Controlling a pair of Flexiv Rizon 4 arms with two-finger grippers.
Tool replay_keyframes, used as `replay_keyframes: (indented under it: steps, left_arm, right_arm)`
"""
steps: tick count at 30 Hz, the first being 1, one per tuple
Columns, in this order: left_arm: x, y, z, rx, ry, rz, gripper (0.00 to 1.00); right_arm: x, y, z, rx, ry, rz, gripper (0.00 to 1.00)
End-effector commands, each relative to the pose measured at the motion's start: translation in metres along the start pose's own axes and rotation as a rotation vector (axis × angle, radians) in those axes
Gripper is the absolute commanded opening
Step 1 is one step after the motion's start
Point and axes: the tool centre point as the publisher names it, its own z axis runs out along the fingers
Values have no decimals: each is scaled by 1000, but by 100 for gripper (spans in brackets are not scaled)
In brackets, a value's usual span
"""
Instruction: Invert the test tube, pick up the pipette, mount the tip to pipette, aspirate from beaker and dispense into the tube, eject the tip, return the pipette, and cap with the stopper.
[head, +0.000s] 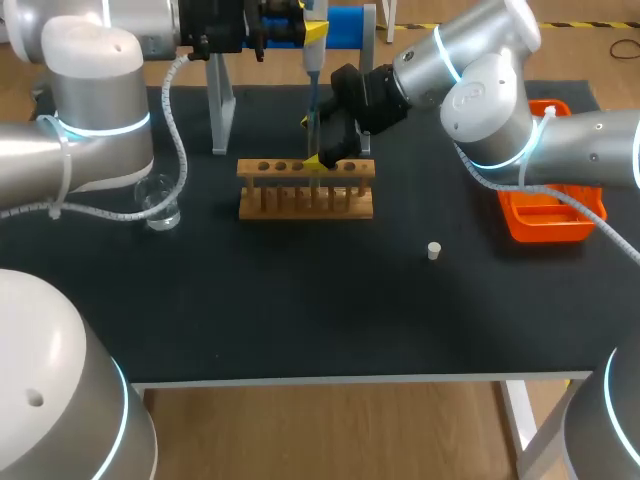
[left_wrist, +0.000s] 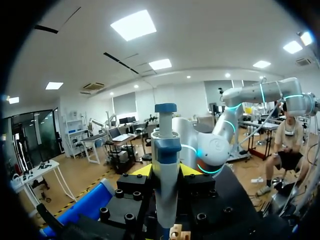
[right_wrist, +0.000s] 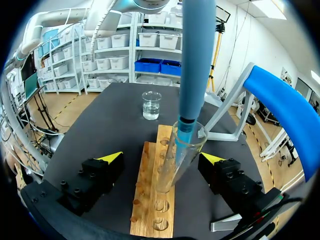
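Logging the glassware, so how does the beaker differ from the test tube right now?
The beaker is short and wide; the test tube is tall and narrow. The beaker stands free on the table; the test tube sits in the wooden rack, pipette in its mouth. Both are clear.

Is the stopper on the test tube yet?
No, the white stopper lies on the table, apart from the wooden rack, while the pipette enters the open test tube.
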Motion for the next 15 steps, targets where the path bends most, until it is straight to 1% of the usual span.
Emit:
replay_keyframes:
  steps: [1, 15]
  left_arm:
    - [-1, -1, 2, -4, 3, -6, 0]
    - [-3, 3, 1, -12, -6, -32, 0]
  right_arm:
    - [0, 0, -1, 2, 3, 0, 100]
    - [0, 0, -1, 2, 3, 0, 100]
